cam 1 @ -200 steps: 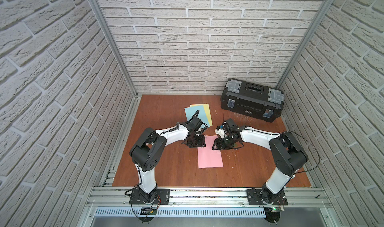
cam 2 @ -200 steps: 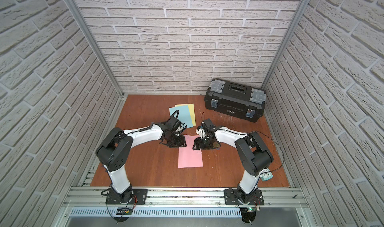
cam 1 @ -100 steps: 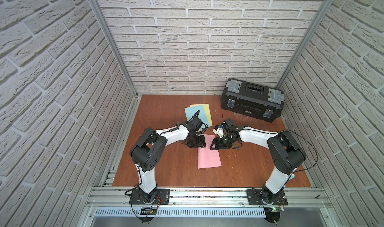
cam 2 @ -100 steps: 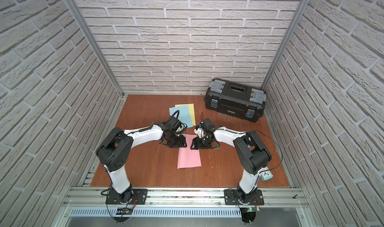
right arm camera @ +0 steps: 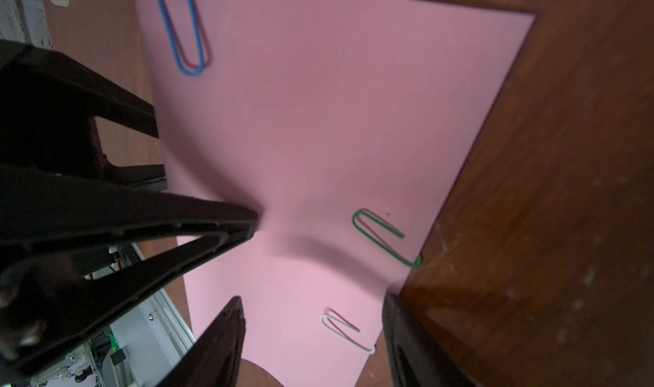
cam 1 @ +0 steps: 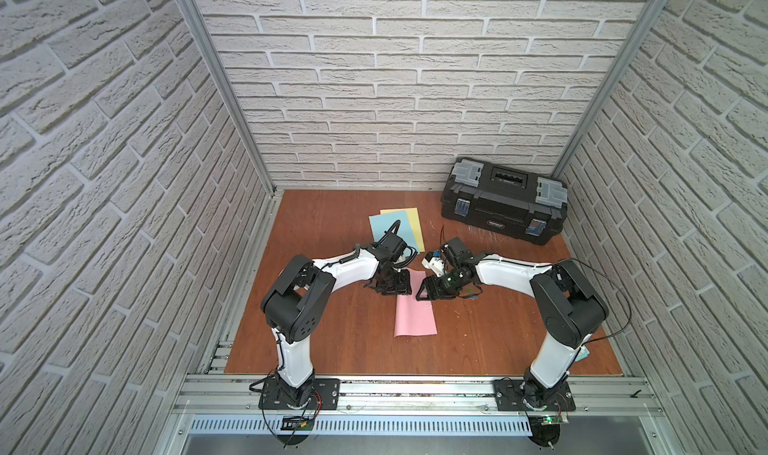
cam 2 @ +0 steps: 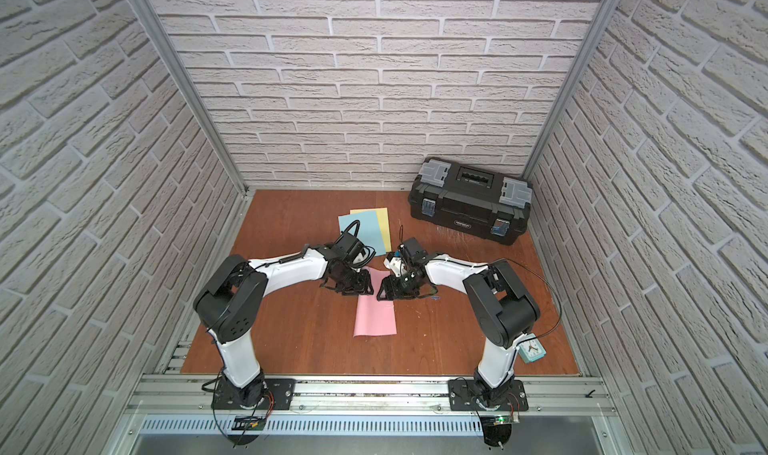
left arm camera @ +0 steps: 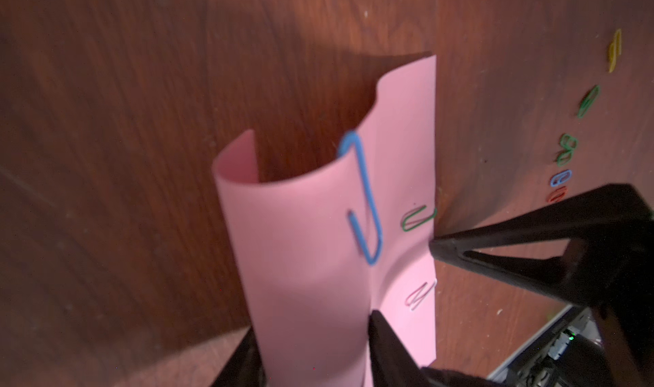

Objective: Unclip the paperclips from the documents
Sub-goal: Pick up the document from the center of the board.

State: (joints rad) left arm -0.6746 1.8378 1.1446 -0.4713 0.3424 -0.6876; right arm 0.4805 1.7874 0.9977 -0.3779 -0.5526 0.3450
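**Bench (cam 1: 332, 328):** The pink sheet (cam 1: 415, 320) lies near the middle, and both arms meet over its far end. The yellow sheet (cam 1: 413, 224) and the light blue sheet (cam 1: 384, 228) overlap further back. They sit apart from the pink sheet, and a black toolbox (cam 1: 503, 201) stands at the rear right.

**Clips on the pink sheet:** Three remain attached. A blue clip (left arm camera: 364, 205) sits on the end edge, which curls upward. A green clip (left arm camera: 417, 219) and a white clip (left arm camera: 419, 295) sit on one long side edge.

**Left pincer (left arm camera: 315, 325):** Its jaws stand apart with the bowed paper between them. One fingertip (right arm camera: 247, 222) presses a dent into the sheet. I cannot tell whether the paper is actually clamped.

**Right pincer (right arm camera: 311, 297):** It is released and holds nothing. One finger is over the sheet and the other is at the side edge between the green and white clips. The white clip lies between the jaws.

**Loose clips (left arm camera: 566, 150):** Several lie in a row on bare wood beside the sheet, in yellow, green, blue and red.
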